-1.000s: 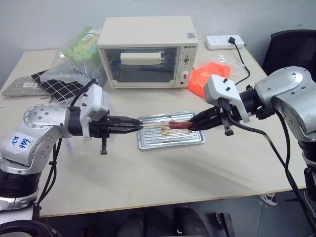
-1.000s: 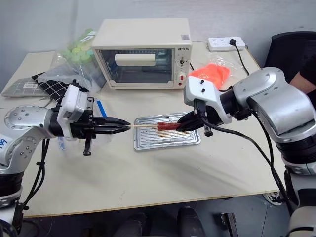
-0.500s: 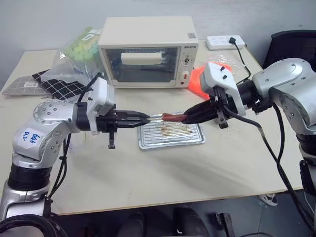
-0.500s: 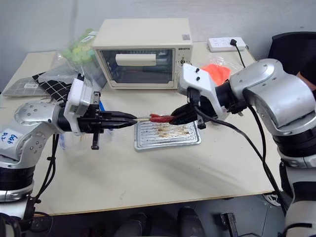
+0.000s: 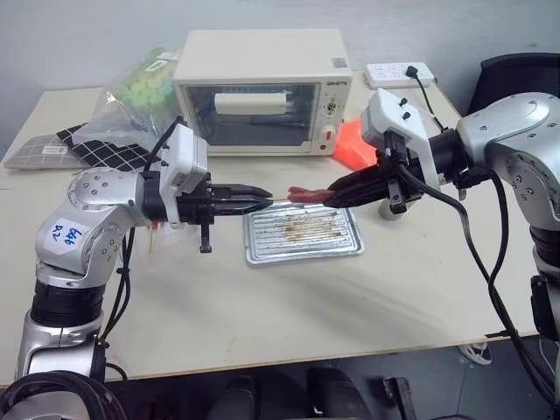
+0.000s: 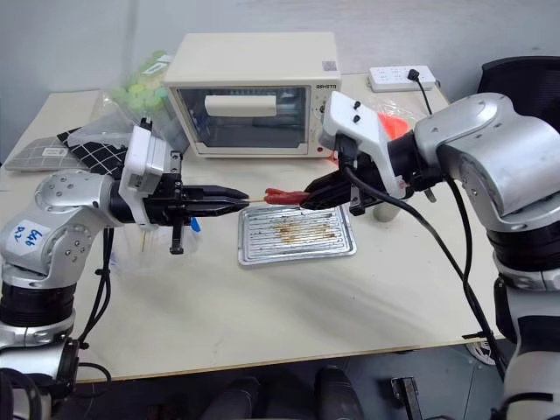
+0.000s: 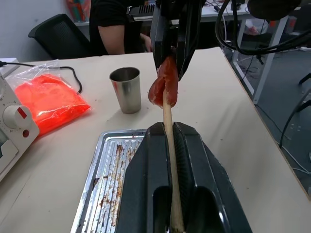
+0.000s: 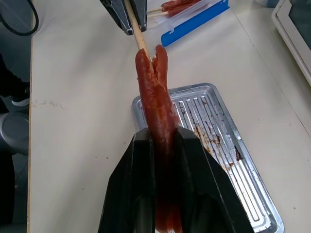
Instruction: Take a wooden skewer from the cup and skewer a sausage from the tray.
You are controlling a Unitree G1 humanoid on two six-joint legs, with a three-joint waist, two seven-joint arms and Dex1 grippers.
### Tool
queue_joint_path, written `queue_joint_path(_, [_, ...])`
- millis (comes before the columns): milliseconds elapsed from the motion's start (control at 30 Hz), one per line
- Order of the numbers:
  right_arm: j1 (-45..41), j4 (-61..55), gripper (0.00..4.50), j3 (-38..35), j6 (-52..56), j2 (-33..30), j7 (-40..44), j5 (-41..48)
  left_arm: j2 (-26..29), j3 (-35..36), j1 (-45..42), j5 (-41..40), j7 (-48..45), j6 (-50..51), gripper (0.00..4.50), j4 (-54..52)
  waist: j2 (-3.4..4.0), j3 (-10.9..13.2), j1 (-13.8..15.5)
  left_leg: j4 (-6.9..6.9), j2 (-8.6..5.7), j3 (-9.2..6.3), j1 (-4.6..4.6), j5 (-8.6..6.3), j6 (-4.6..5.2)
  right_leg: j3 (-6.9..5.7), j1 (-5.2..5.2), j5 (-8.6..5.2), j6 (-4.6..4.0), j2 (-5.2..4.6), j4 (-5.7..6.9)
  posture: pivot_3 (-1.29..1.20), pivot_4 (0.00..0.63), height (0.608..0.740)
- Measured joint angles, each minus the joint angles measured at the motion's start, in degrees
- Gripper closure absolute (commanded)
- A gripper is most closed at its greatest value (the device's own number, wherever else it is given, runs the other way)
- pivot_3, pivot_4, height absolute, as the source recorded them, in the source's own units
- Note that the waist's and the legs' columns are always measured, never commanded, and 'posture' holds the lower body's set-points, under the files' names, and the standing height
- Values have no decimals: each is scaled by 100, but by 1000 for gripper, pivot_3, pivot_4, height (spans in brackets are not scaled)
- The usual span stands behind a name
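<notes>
My left gripper (image 5: 262,194) is shut on the wooden skewer (image 7: 167,111), which points level toward the right gripper. My right gripper (image 5: 333,197) is shut on the red sausage (image 8: 155,92) and holds it in the air above the tray (image 5: 262,254). The skewer's tip has gone in at the sausage's split near end (image 5: 293,192). The tray lies below with brown greasy streaks and nothing on it. The steel cup (image 7: 126,90) stands upright on the table beyond the tray, partly hidden behind my right gripper in the eye views.
A white toaster oven (image 5: 262,92) stands behind the tray. An orange bag (image 5: 353,144) and a power strip (image 5: 398,74) lie at the back right, plastic bags of green-topped containers (image 5: 140,92) at the back left. A blue-edged packet (image 8: 194,22) holds skewered sausages.
Both grippers still hold the skewer and sausage well above the tray. The left arm has drawn in closer toward the tray.
</notes>
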Motion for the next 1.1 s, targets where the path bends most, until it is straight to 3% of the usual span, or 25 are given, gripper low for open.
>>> queue_joint_path(367, [141, -153, 4140, 182, -656, -64, 432, 2, 504, -68, 0, -6, -588, -150, 4500, -12, 0, 0, 0, 1, 0, -1, -1, 0, 0, 0, 0, 0, 0, 0, -1, 0, 150, 740])
queue_joint_path(667, [145, -152, 4140, 149, -704, -111, 436, 0, 323, -170, -140, 43, -543, -92, 4500, 67, 0, 0, 3, 5, 0, -2, -3, -1, 1, -1, 0, 0, 0, 0, 0, 0, 150, 740])
queue_joint_path(700, [145, -152, 3699, 148, -702, -115, 435, 0, 310, -183, -158, 44, -542, -89, 4500, 99, 0, 0, 3, 5, 0, -2, -3, -1, 1, -1, 0, 0, 0, 0, 1, 0, 150, 740])
queue_joint_path(767, [147, -152, 3456, 143, -698, -118, 447, 14, 306, -199, -174, 49, -548, -89, 4500, 118, 0, 0, 1, 4, 0, -1, -3, -1, 1, -1, -1, 0, 0, 0, 1, 0, 150, 740])
queue_joint_path(900, [142, -376, 2464, 40, -765, -52, 526, 262, 258, -489, -168, 120, -574, -90, 4500, 119, -1, 1, 0, 5, 2, -5, -5, -1, 0, -3, -1, 0, 0, 2, 0, 0, 150, 740])
queue_joint_path(1100, [155, -141, 2464, 38, -1185, -235, 542, 94, 557, -180, 242, 147, -398, -53, 4500, 10, -1, 1, -10, 3, 1, -4, -4, -1, 0, 2, -4, 0, 0, 1, 0, 0, 150, 740])
